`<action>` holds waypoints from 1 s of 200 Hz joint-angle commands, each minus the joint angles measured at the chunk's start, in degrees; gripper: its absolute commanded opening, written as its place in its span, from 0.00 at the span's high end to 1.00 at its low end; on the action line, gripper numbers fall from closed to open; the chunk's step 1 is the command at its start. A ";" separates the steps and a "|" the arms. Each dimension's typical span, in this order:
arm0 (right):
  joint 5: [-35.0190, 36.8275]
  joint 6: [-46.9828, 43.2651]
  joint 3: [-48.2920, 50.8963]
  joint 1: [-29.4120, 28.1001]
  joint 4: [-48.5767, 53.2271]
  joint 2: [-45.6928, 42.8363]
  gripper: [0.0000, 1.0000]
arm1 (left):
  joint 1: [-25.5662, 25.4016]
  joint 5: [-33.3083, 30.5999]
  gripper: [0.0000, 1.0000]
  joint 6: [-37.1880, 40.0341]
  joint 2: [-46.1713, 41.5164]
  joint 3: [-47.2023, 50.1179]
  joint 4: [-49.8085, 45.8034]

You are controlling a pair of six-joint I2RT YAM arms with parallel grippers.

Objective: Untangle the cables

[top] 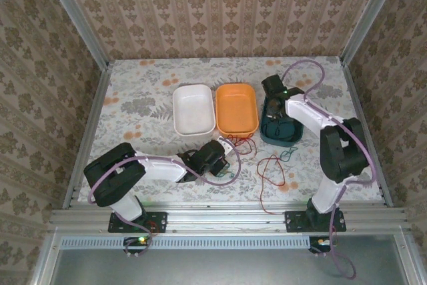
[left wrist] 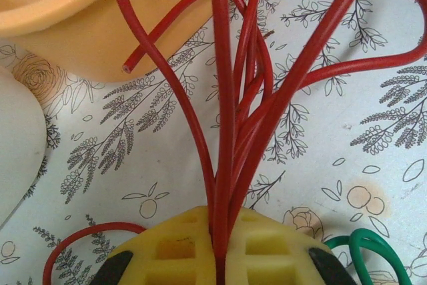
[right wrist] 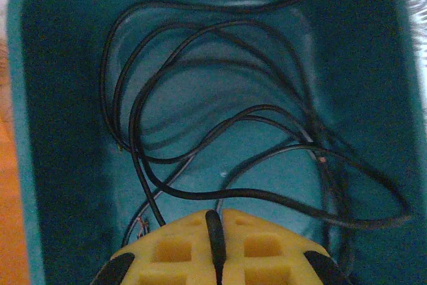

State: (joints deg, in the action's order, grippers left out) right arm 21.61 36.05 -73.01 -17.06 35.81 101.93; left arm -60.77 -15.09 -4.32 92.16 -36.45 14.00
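Note:
My left gripper (left wrist: pixel 220 231) is shut on a bundle of red cables (left wrist: pixel 233 118) that fan out over the floral tabletop toward the orange tray (left wrist: pixel 73 18). In the top view this gripper (top: pixel 225 146) sits just below the orange tray (top: pixel 237 108), with red cables (top: pixel 270 168) looping on the table to its right. A green cable (left wrist: pixel 370 248) curls at the lower right of the left wrist view; another green cable (top: pixel 288 155) lies below the teal tray. My right gripper (right wrist: pixel 215 228) is shut on a black cable (right wrist: pixel 213 125) coiled inside the teal tray (right wrist: pixel 60 131).
A white tray (top: pixel 193 108) stands left of the orange one, and the teal tray (top: pixel 280 128) stands right of it. Patterned walls and metal rails enclose the table (top: pixel 133 105). Pale-purple arm cables (top: pixel 303 68) arch over the right arm.

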 commanded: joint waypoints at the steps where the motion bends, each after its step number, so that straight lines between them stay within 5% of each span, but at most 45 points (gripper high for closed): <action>1: -2.49 0.70 -0.64 0.62 -2.32 4.51 0.99 | -0.42 -0.68 1.00 0.42 0.30 -1.26 -1.51; 66: -8.25 2.21 1.30 2.37 -7.54 4.88 0.96 | -0.57 -1.25 1.00 0.20 -0.14 -1.05 -1.69; 80: -7.92 1.83 2.52 2.37 -8.84 1.90 0.69 | -0.67 -1.32 1.00 0.32 -0.13 -1.08 -1.72; 105: -6.04 2.00 4.34 2.37 -8.68 -4.26 0.41 | -0.84 -1.96 1.00 0.39 -0.22 -1.08 -1.42; 200: -5.54 2.78 15.55 -2.32 1.53 -28.27 0.32 | -1.10 -3.45 1.00 0.76 -0.58 -0.47 1.51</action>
State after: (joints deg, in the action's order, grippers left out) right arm 15.05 37.63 -61.34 -15.79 30.46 79.48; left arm -61.47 -16.95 -4.32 92.16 -36.64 13.74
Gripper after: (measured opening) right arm 0.673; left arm 0.066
